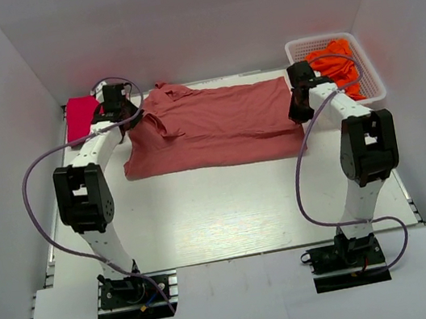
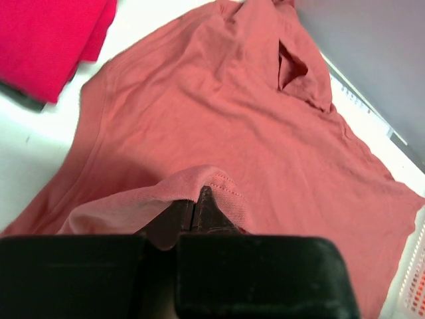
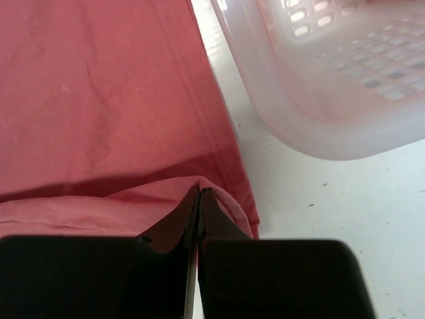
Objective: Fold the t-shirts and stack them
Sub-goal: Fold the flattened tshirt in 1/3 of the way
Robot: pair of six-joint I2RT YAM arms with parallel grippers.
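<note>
White walls enclose a white table [image 1: 222, 215], seen from above and behind two robot arms. A dusty salmon-pink t-shirt [image 1: 215, 122] lies spread flat across the far middle of the table, with its collar end to the left and its hem end to the right.

The left end effector [image 2: 198, 203] is closed on a raised pinch of this shirt's cloth at the collar end. The right end effector [image 3: 199, 199] is closed on a small fold of cloth at the hem end, beside the stitched edge.

A crimson-pink t-shirt [image 1: 79, 116] lies already folded at the far left, just beside the salmon one. At the far right stands a white plastic basket [image 1: 376, 81], near the hem, holding bright orange t-shirts [image 1: 336, 61].

The step in hand appears to be a fold of the salmon shirt, gripped at both ends. The next move likely calls for both arms to let go of the pinched edge. The right arm must stay clear of the basket.
</note>
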